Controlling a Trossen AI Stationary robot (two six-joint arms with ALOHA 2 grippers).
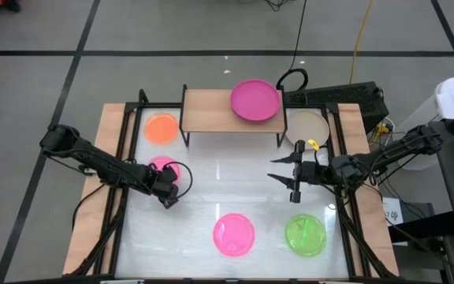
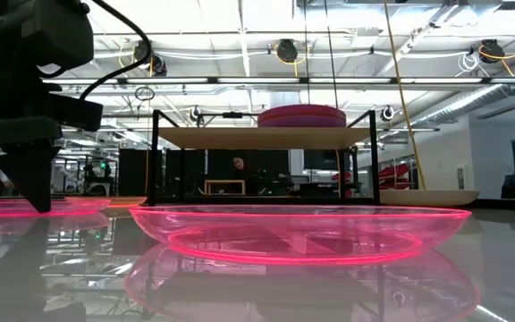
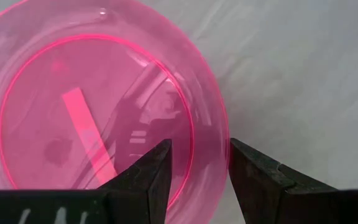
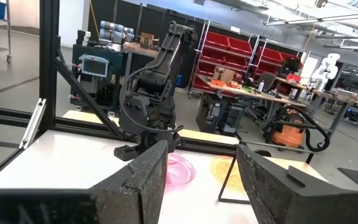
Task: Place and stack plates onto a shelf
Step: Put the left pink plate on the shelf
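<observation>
The shelf [image 1: 211, 112] stands at the table's far edge and bears a magenta plate [image 1: 254, 100]; the low view shows another plate under the magenta one [image 2: 302, 114]. On the table lie an orange plate [image 1: 161, 128], a beige plate [image 1: 306, 126], a green plate [image 1: 305, 235] and two translucent pink plates [image 1: 233, 234] [image 3: 73, 106]. My left gripper [image 3: 199, 146] is open, pointing down over the left pink plate, one finger inside its rim and one outside. My right gripper [image 1: 278, 177] is open and hovers right of centre. My left gripper comes from above with its fingers [image 3: 157, 168] astride the pink plate's rim [image 3: 210, 124] on the side toward the table's near edge. The plate lies flat on the table. Whether the fingers touch the rim, I cannot tell.
Black frame rails [image 1: 120, 158] run along the table's left and right sides. Cables and a dark box [image 1: 337, 96] lie beyond the far right corner. The table's middle, between the shelf and the near plates, is bare white surface [image 1: 227, 181].
</observation>
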